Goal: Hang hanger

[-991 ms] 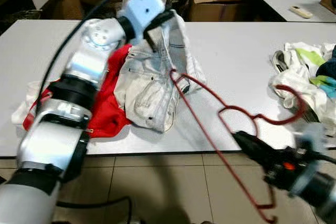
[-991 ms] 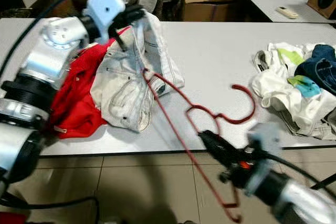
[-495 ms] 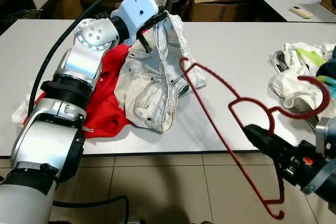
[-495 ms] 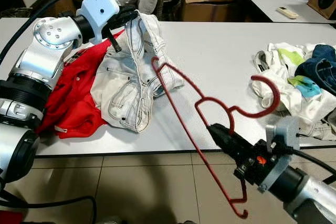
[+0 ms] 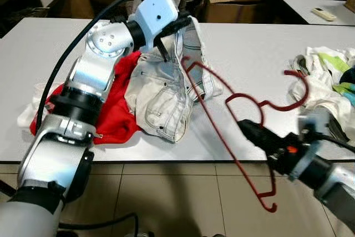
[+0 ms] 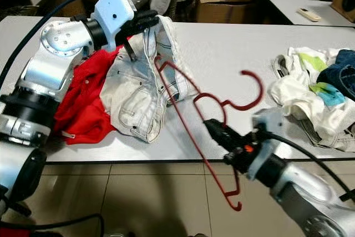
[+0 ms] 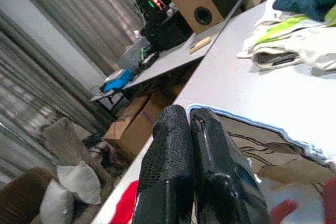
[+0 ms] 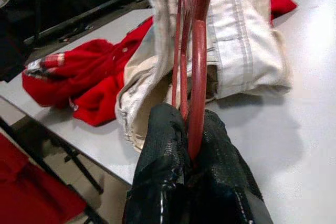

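— Threading looks like the step in hand: the right gripper [image 6: 213, 129] is clenched on the red hanger [image 5: 244, 101] just under its hook, and the hanger's far shoulder tip sits right at the white jacket [image 5: 166, 90].

— And the other arm?

— The left gripper [image 5: 166, 34] is pinched shut on the jacket's upper edge, holding that edge lifted above the white table [image 5: 249, 43], so the garment stands up in a loose peak. The rest of it lies slumped on the tabletop, partly over a red garment [image 5: 113, 106] on the jacket's side towards the left arm.

— So what does the next move call for?

— Probably sliding the hanger's tip into the raised opening of the jacket while the left gripper keeps the cloth up. Whether the tip is already inside or only against the fabric cannot be told.

— Where does the hanger sit otherwise?

— Tilted, in the air: hook over the table, lower bar hanging past the table edge above the tiled floor [image 5: 166, 198].

— And the room?

— A heap of mixed clothes [image 6: 310, 95] lies well apart from the jacket, on the hanger's far side. Behind the jacket stand cardboard boxes [image 6: 213, 5] and a second table; the left wrist view shows a speaker [image 7: 202, 1] and curtains.
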Robot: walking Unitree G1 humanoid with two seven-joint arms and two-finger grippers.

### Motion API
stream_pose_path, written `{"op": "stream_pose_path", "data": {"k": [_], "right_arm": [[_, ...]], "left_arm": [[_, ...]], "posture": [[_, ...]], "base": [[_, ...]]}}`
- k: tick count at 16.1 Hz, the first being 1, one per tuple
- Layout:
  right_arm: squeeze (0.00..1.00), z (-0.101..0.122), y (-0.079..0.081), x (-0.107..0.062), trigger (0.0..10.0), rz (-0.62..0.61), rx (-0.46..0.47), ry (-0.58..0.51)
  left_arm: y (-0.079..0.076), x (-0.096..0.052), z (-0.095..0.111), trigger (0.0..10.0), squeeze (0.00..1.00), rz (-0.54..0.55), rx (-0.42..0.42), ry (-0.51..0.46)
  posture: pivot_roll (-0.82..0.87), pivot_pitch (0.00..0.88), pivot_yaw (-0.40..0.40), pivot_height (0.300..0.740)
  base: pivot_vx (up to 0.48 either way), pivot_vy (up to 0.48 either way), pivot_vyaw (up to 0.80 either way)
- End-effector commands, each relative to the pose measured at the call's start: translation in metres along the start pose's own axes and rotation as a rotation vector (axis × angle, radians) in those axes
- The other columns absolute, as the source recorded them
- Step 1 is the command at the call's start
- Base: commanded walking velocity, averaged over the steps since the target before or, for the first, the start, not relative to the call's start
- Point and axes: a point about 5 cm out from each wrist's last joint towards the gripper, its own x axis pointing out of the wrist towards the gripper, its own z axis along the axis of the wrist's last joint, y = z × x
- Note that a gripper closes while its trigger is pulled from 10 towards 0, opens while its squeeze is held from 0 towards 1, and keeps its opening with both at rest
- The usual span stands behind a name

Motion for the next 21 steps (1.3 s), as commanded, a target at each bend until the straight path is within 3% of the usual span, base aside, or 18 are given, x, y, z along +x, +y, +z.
{"op": "stream_pose_path", "data": {"k": [1, 3, 4, 6, 7, 10, 12, 13, 16, 18, 21], "right_arm": [[0.0, -0.007, -0.001, 0.008, 10.0, -0.001, 0.005, 0.047], [0.0, -0.013, 0.003, 0.021, 10.0, 0.019, 0.004, 0.083], [0.0, -0.013, -0.004, 0.025, 10.0, -0.048, 0.008, 0.085], [0.0, -0.012, -0.042, 0.023, 10.0, -0.324, 0.064, 0.072], [0.0, -0.008, -0.055, 0.017, 10.0, -0.398, 0.077, 0.045], [0.0, 0.016, -0.061, 0.01, 10.0, -0.375, 0.092, -0.075], [0.0, 0.051, -0.065, 0.006, 10.0, -0.372, 0.043, -0.224], [0.0, 0.057, -0.064, 0.006, 10.0, -0.359, 0.043, -0.248], [0.0, 0.029, -0.048, 0.017, 10.0, -0.274, 0.075, -0.108], [0.0, 0.001, -0.033, 0.032, 10.0, -0.239, 0.191, -0.045], [0.0, -0.015, -0.018, 0.043, 10.0, -0.184, 0.304, -0.052]], "left_arm": [[-0.006, 0.003, 0.009, 0.0, 0.0, -0.031, 0.003, -0.028], [-0.015, 0.004, 0.013, 0.0, 0.0, -0.06, -0.011, -0.033], [-0.017, 0.004, 0.013, 0.0, 0.0, -0.074, -0.01, -0.03], [-0.014, 0.0, 0.011, 0.0, 0.0, -0.079, 0.001, -0.009], [-0.01, -0.003, 0.008, 0.0, 0.0, -0.067, 0.02, 0.017], [0.003, -0.01, 0.005, 0.0, 0.0, -0.037, 0.055, 0.061], [0.024, -0.014, 0.016, 0.0, 0.0, 0.05, 0.106, 0.036], [0.03, -0.015, 0.021, 0.0, 0.0, 0.065, 0.105, 0.016], [0.018, -0.004, 0.029, 0.0, 0.0, -0.002, 0.066, -0.042], [0.007, 0.006, 0.028, 0.0, 0.0, -0.021, 0.008, -0.071], [-0.008, 0.019, 0.03, 0.0, 0.0, -0.073, -0.062, -0.089]], "posture": [[-0.02, 0.0, -0.029, 0.74], [-0.02, 0.0, -0.029, 0.74], [-0.02, 0.0, -0.026, 0.74], [-0.02, 0.0, -0.023, 0.74], [-0.02, 0.0, -0.022, 0.74], [-0.03, 0.0, -0.018, 0.74], [-0.03, 0.0, -0.018, 0.74], [-0.03, 0.0, -0.021, 0.74], [-0.03, 0.0, -0.02, 0.74], [-0.03, 0.0, -0.017, 0.74], [-0.02, 0.0, -0.008, 0.74]], "base": [[0.0, 0.0, 0.0], [0.0, 0.0, 0.0], [0.0, 0.0, 0.0], [0.0, 0.0, 0.0], [0.0, 0.0, 0.0], [0.0, 0.0, 0.0], [0.0, 0.0, 0.0], [0.0, 0.0, 0.0], [0.0, 0.0, 0.0], [0.0, 0.0, 0.0], [0.0, 0.0, 0.0]]}}
